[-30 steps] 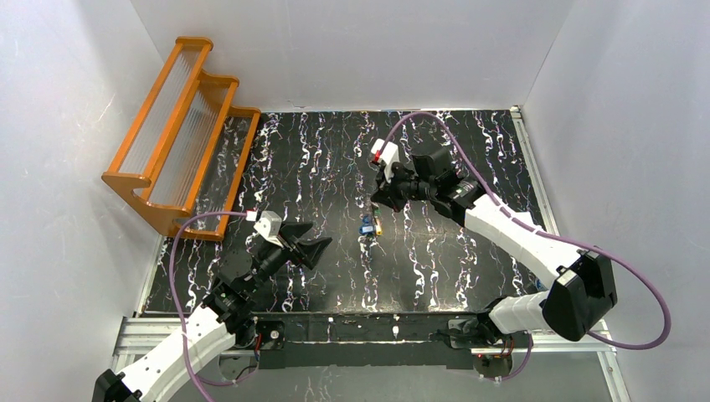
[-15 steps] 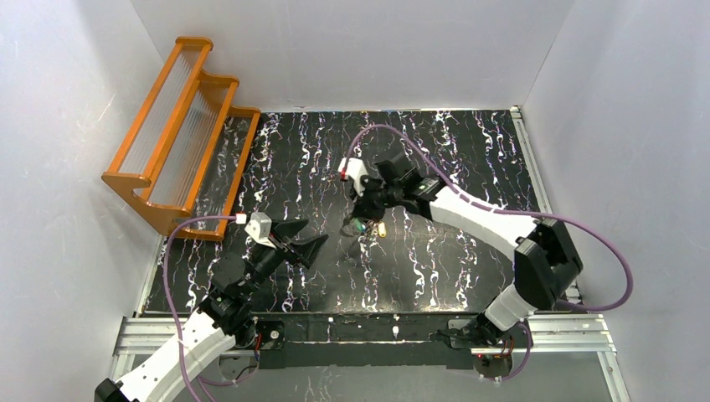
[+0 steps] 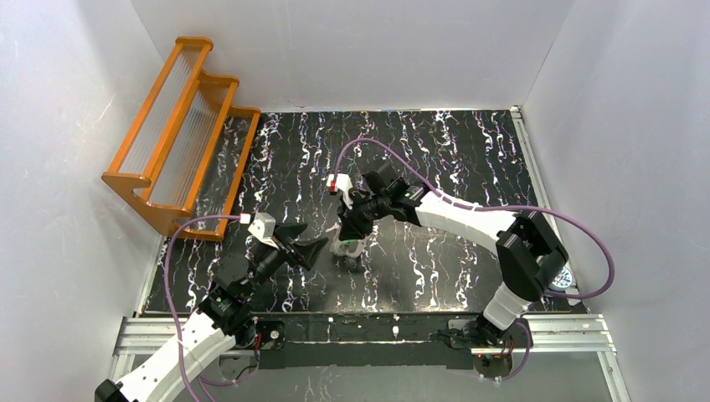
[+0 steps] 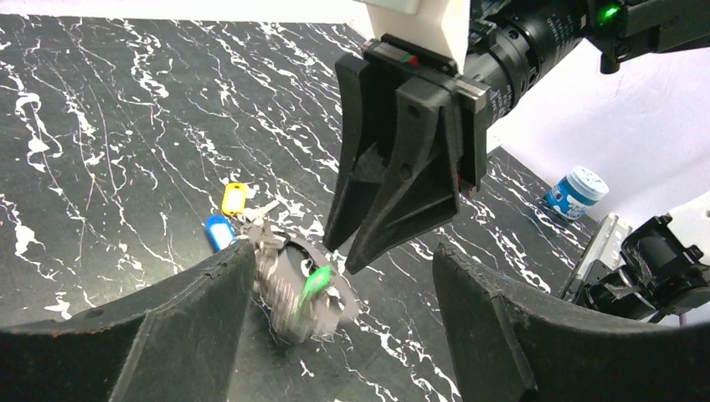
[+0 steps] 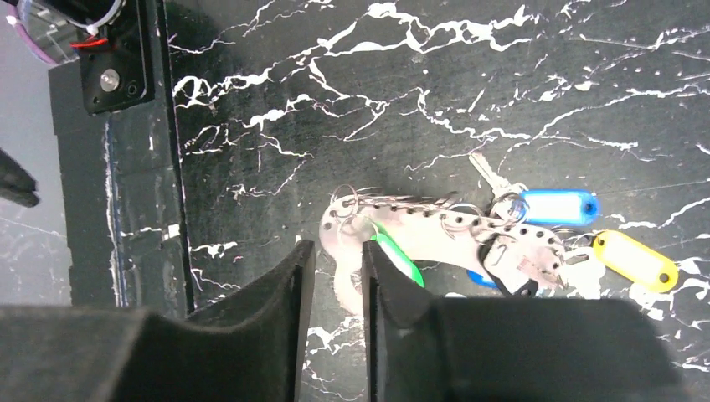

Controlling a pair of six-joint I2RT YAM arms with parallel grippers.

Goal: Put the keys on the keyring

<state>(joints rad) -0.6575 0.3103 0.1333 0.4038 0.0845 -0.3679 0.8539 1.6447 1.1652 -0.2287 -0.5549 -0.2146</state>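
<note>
Worktop: black with white marbling; it carries the keyring and the keys.
Keyring: a grey flat oval fob with thin rings and a short chain. It lies on the worktop near the middle, between the two arms and directly under the right end effector. It is blurred in the left wrist view.
Green key: lies across the fob at the end nearest the right fingers.
Blue key: at the far end of the fob, beside a bare silver key.
Yellow key: just past the blue one, at the edge of the cluster.
Right end effector: points down over the fob, fingers parted by a narrow gap, nothing visibly clamped. I cannot tell whether the tips touch the fob.
Left end effector: spread wide and empty, just beside the keyring and facing it.
Rack: orange, stepped, at the far left corner.
Jar: white-lidded, well apart from the keys.
</note>
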